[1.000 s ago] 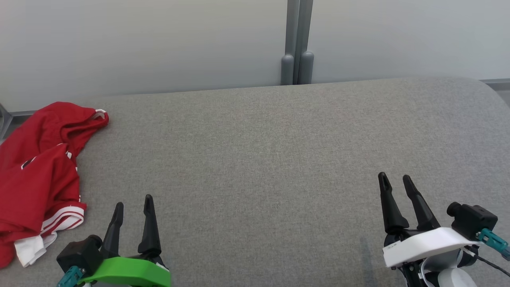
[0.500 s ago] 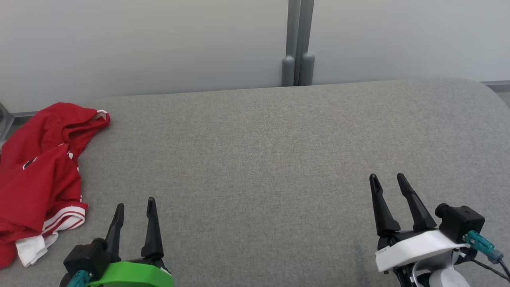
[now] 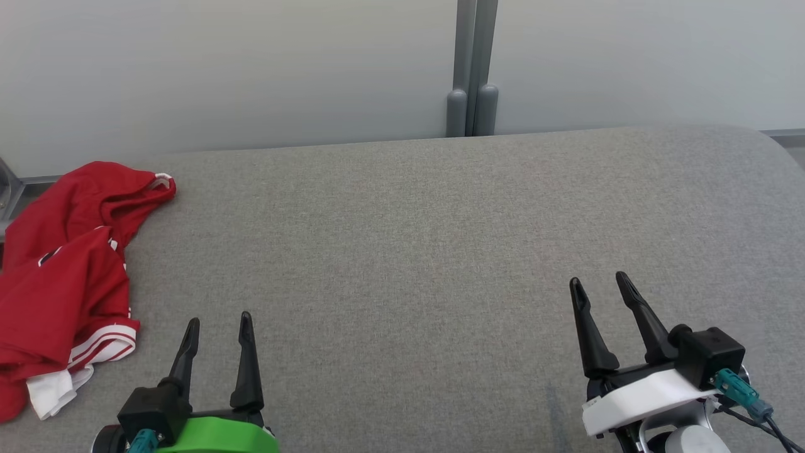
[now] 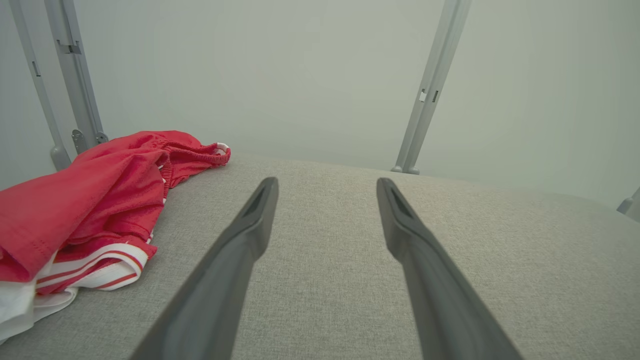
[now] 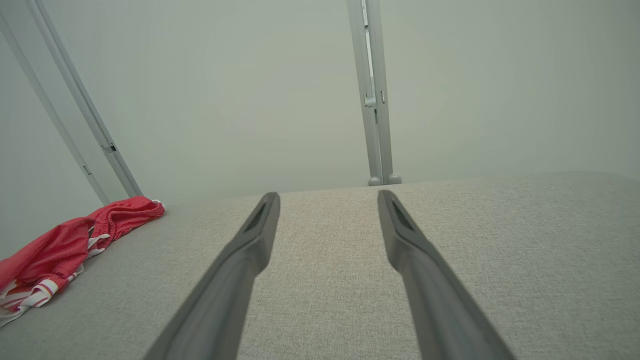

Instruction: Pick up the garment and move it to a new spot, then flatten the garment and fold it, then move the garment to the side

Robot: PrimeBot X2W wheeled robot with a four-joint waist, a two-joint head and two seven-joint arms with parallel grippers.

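Note:
The garment [image 3: 63, 277] is a crumpled red piece with white stripes and trim, lying at the far left edge of the grey padded surface [image 3: 409, 239]. It also appears as the garment [image 4: 85, 215] at the left of the left wrist view and the garment [image 5: 60, 250] far left in the right wrist view. My left gripper [image 3: 219, 322] stands open at the lower left, a short way right of the cloth, empty. Open and empty too, my right gripper [image 3: 597, 280] hovers at the lower right, far from the cloth. The left gripper [image 4: 325, 182] and right gripper [image 5: 327, 195] point across the bare surface.
A pale wall with a grey double post [image 3: 471, 69] runs behind the surface's far edge. The surface rounds off at the far right corner [image 3: 767, 141]. A grey metal frame piece [image 3: 7, 182] shows at the far left, behind the cloth.
The left gripper has stayed about where it was in the head view, the right one shifting left. The garment lies as before; the small drift to the right comes from the camera.

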